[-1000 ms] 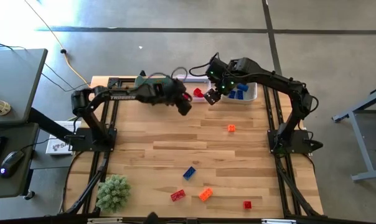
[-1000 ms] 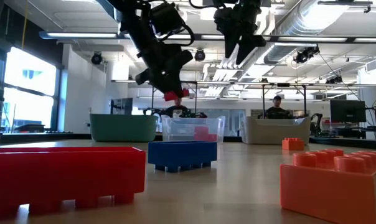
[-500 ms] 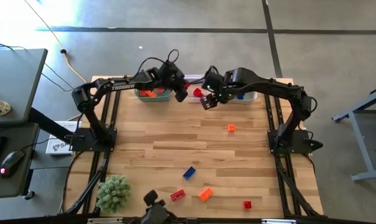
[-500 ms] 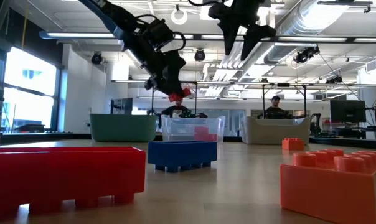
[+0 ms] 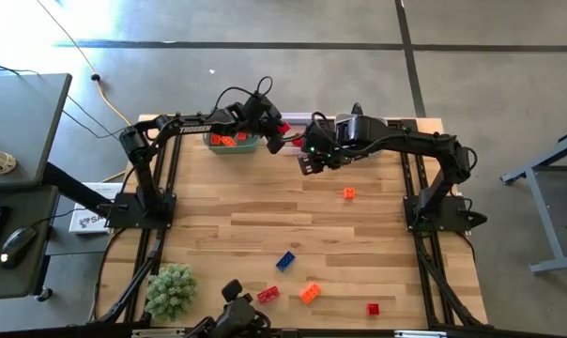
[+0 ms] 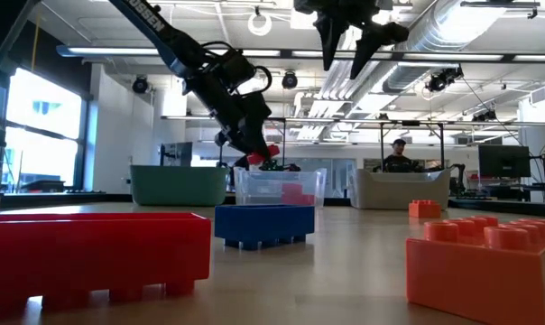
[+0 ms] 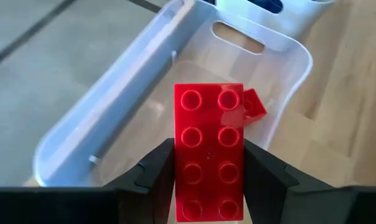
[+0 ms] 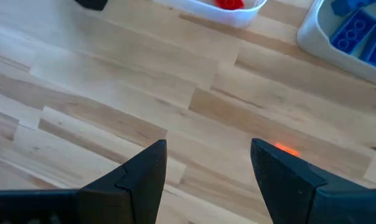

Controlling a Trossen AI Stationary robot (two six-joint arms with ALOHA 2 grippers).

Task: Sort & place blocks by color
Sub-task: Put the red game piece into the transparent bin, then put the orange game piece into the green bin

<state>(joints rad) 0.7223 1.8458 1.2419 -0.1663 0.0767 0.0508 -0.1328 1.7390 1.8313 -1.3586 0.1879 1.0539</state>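
**Red brick held over the clear bin**

Starting at your far left on the table, the green spiky plant-like ball (image 5: 170,290) sits near the front corner. Along the back edge, the green plastic bin (image 5: 229,143) holds orange bricks, and the left arm passes by its back edge and leaves most of its contents in view.

Your left gripper (image 7: 206,177) hangs above the clear plastic bin (image 7: 138,87), its fingers (image 7: 155,171) set against the long sides of a red two-by-four studded brick (image 7: 208,152). You cannot tell whether they still press it. Another red brick (image 7: 253,104) lies in the bin, mostly covered by the held one.

Your right gripper (image 8: 206,165) hovers over bare wood just in front of the bins, fingers spread and empty. The white bin (image 8: 347,34) with blue bricks is cut off at the frame edge.

On the open table you have a small orange brick (image 5: 348,193) near the middle right, and along the front edge a blue brick (image 5: 284,260), a red brick (image 5: 268,295), an orange brick (image 5: 310,293) and a small red brick (image 5: 373,308).
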